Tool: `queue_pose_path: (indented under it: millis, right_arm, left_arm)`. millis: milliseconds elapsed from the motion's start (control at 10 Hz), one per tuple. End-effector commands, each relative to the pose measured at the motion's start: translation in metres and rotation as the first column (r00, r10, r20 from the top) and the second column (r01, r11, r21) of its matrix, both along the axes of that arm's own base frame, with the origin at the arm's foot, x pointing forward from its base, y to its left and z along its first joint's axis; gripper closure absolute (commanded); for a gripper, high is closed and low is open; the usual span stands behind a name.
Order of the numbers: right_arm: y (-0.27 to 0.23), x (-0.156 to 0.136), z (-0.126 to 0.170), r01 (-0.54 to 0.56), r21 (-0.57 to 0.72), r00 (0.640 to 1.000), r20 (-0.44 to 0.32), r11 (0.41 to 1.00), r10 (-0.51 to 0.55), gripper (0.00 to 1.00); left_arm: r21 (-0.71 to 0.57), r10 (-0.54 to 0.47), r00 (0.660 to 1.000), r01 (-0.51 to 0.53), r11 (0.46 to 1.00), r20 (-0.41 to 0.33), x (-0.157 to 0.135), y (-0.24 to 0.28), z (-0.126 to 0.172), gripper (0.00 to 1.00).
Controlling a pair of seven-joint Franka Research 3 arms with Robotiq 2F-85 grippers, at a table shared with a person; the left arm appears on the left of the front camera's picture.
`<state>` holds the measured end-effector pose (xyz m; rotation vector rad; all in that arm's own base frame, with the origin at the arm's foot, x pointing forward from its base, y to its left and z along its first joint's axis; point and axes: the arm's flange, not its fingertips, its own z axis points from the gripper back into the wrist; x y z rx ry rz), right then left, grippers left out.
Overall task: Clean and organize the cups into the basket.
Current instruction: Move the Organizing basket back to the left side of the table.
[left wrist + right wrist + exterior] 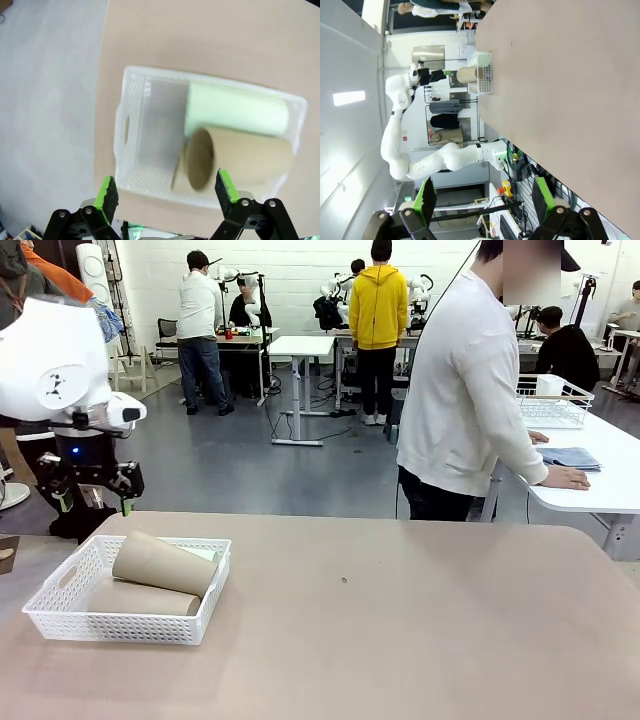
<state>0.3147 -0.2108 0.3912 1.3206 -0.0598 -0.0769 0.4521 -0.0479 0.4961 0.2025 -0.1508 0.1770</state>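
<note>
While the left gripper point(92, 502) hangs wide open and empty at the frame's left, the cups point(163, 563) lie stacked in the basket point(120, 623) just below it, long axes crosswise. Right gripper point(482, 200), jaws spread, holds nothing, well apart.

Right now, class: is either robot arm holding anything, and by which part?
Nothing is held. The left gripper hangs open above the cups in the basket; the right gripper is open too.

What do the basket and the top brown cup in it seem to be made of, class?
Basket: looks like white moulded plastic, slightly glossy, judging by its perforated lattice walls and rolled rim. Top brown cup: matte tan, no shine; perhaps matte plastic or a fibre composite, hard to tell.
</note>
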Motion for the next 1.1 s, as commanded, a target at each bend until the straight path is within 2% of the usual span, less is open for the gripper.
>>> queue_pose_path:
  millis: [0, 300, 400, 500, 1000]
  right_arm:
    - [0.001, -0.002, 0.001, -0.011, -0.002, 1.000, -0.006, 1.000, 0.011, 0.00]
    - [0.001, -0.002, 0.001, -0.011, -0.002, 1.000, -0.006, 1.000, 0.011, 0.00]
    - [0.001, -0.002, 0.001, -0.011, -0.002, 1.000, -0.006, 1.000, 0.011, 0.00]
    - [0.001, -0.002, 0.001, -0.011, -0.002, 1.000, -0.006, 1.000, 0.011, 0.00]
    - [0.001, -0.002, 0.001, -0.011, -0.002, 1.000, -0.006, 1.000, 0.011, 0.00]
  left_arm:
    - [0.040, 0.055, 0.998, -0.056, 0.998, 0.027, -0.040, -0.039, 0.011, 0.00]
    - [0.035, 0.049, 0.998, -0.050, 0.998, 0.031, -0.074, -0.066, 0.011, 0.00]
    - [0.008, 0.047, 0.999, -0.048, 0.999, 0.021, -0.073, -0.065, 0.007, 0.00]
    - [0.060, 0.033, 0.999, -0.035, 0.998, 0.031, -0.070, -0.070, 0.021, 0.00]
    - [0.060, 0.033, 0.999, -0.035, 0.998, 0.031, -0.070, -0.070, 0.021, 0.00]
